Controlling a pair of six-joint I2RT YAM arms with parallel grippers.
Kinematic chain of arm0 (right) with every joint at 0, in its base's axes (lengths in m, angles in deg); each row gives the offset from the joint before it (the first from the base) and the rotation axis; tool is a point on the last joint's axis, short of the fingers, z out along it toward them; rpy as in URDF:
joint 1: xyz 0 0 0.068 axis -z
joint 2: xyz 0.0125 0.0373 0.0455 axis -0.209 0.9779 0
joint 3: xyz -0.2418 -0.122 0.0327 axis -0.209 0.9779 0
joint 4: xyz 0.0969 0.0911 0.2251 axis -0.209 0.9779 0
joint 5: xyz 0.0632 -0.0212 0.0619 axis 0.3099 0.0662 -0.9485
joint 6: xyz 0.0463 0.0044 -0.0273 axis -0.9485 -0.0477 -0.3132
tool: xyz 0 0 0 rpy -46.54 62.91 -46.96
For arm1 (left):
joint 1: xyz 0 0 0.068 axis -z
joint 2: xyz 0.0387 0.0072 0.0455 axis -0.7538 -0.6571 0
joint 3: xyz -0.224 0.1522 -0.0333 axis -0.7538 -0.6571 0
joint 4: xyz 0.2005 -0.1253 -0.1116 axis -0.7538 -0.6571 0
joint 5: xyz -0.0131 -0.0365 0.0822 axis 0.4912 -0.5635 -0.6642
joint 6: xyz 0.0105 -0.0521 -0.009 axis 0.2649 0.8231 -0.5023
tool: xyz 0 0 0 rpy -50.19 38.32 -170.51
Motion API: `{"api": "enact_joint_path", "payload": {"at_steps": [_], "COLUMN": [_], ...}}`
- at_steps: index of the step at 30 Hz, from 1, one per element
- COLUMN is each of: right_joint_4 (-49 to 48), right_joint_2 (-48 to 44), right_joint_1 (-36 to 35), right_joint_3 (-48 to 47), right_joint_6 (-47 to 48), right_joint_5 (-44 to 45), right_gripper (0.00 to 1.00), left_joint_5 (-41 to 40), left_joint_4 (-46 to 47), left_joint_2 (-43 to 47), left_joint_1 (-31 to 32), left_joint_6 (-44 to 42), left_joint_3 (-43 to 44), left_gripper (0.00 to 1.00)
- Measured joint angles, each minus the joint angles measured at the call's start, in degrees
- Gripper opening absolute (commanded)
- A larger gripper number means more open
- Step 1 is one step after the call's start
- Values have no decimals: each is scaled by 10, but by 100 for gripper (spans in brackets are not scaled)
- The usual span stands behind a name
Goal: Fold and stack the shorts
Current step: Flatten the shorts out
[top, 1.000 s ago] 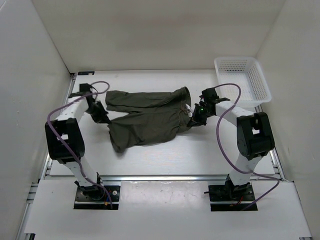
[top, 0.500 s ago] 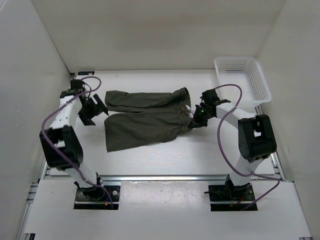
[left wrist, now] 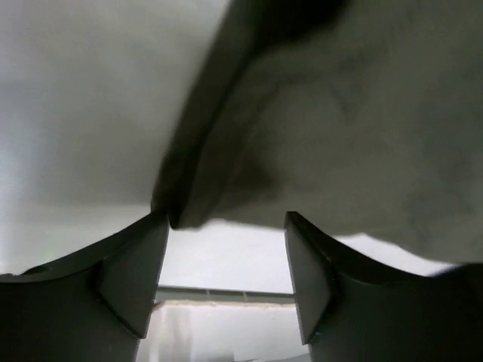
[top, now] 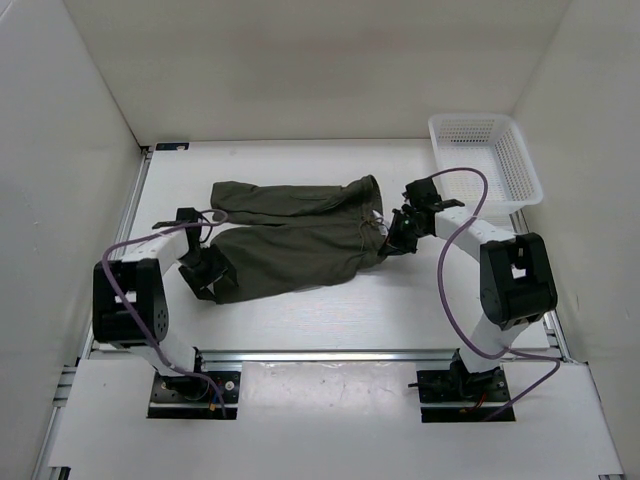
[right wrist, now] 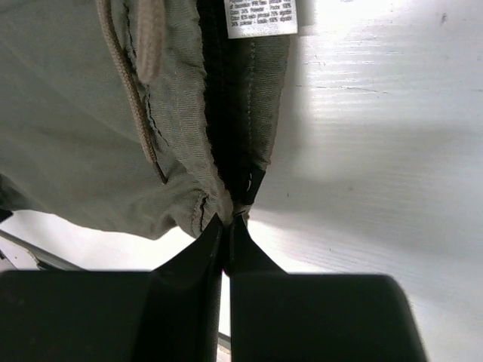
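Observation:
The dark olive shorts [top: 290,240] lie spread on the white table [top: 300,165], both legs pointing left and the waistband at the right. My left gripper [top: 203,275] is open at the near leg's hem corner. In the left wrist view that corner of the shorts [left wrist: 324,128] touches the left fingertip [left wrist: 155,230], and only table shows in the gap of the left gripper [left wrist: 226,226]. My right gripper [top: 398,235] is shut on the waistband edge. The right wrist view shows the right gripper [right wrist: 229,220] pinching the waistband seam of the shorts [right wrist: 75,113], below a drawstring [right wrist: 143,38] and a white label [right wrist: 262,19].
A white mesh basket [top: 487,160] stands at the back right corner. White walls close in the table on three sides. A metal rail [top: 330,353] runs along the near edge in front of both arm bases.
The left gripper opened and let go of the near leg, swung out to the left, then came back low to that leg's hem corner. The near leg now lies flatter. The right gripper keeps its hold.

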Motion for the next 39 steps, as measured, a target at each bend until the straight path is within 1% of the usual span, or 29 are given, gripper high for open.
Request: {"api": "enact_joint_path", "payload": {"at_steps": [1,2,4,9,13,14,15,16,17,18,19,20,22,23,24,25,26,27,28,29,30,31,32,34,36,37,39], "right_joint_4": [0,1,0,1,-1,-3,-2,-2,2,10,19,32,54,69,84,94,101,108,111,114,116,114,109,102,97,96,97], "right_joint_2": [-4,-7,-14,-32,-64,-77,-91,-105,-120,-133,-145,-156,-173,-179,-181,-183,-183,-180,-176,-165,-153,-134,-112,-66,-12,16,59], "right_joint_1": [0,0,0,0,0,0,0,0,0,0,0,0,0,0,0,0,0,0,0,0,0,0,0,0,0,0,0], "right_joint_3": [1,3,9,30,69,86,104,121,139,151,160,163,160,151,136,116,96,71,41,10,-20,-54,-84,-134,-178,-197,-225], "right_joint_6": [0,0,1,2,2,1,1,-1,-2,-5,-5,0,6,9,11,14,17,19,19,21,21,20,20,16,7,3,-8], "right_joint_5": [2,3,5,13,17,19,20,22,28,33,41,51,76,88,99,112,120,128,134,138,139,137,133,125,114,108,98], "right_gripper": [0,0,0,0,0,3,22,40,59,81,86,91,92,92,91,89,88,87,85,84,84,83,81,78,75,75,75], "left_joint_5": [-1,-1,-1,3,13,15,15,15,15,16,14,12,1,-6,-14,-25,-36,-47,-56,-64,-71,-76,-79,-80,-79,-78,-73], "left_joint_4": [9,18,23,34,46,42,36,29,22,16,8,-5,-26,-30,-37,-43,-42,-43,-48,-44,-43,-50,-47,-50,-52,-59,-72], "left_joint_2": [-12,-26,-47,-40,23,41,60,79,95,107,115,116,111,105,94,75,55,30,1,-30,-64,-103,-139,-205,-263,-291,-342], "left_joint_1": [0,0,0,6,7,7,7,7,7,8,8,9,10,11,12,13,13,13,13,13,13,13,13,13,13,13,13], "left_joint_6": [4,8,17,26,49,55,60,63,66,70,71,73,69,66,61,56,51,46,39,32,27,23,17,11,5,3,-6], "left_joint_3": [0,0,1,-9,-60,-70,-79,-84,-84,-81,-72,-54,2,35,76,129,173,216,263,306,345,388,422,477,518,539,584], "left_gripper": [64,50,11,10,10,16,34,73,83,89,96,100,99,94,81,71,64,61,61,64,68,76,76,80,80,80,83]}}
